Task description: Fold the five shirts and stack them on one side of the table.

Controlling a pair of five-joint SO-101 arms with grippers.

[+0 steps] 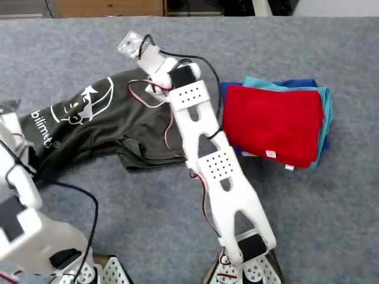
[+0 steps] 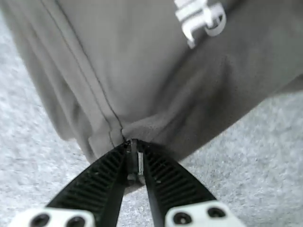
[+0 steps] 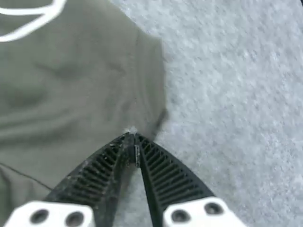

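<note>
left claw (image 2: 133, 147): clenched on a bunched edge of the olive shirt (image 2: 142, 71), near the bench's left edge.
right claw (image 3: 134, 138): clenched on another edge of the same shirt, toward the bench's far edge.
olive shirt: lies crumpled across the left half of the grey bench (image 1: 331, 213), white print facing up.
folded stack (image 1: 275, 121): red on top, teal and blue beneath, on the bench's right half.
</note>
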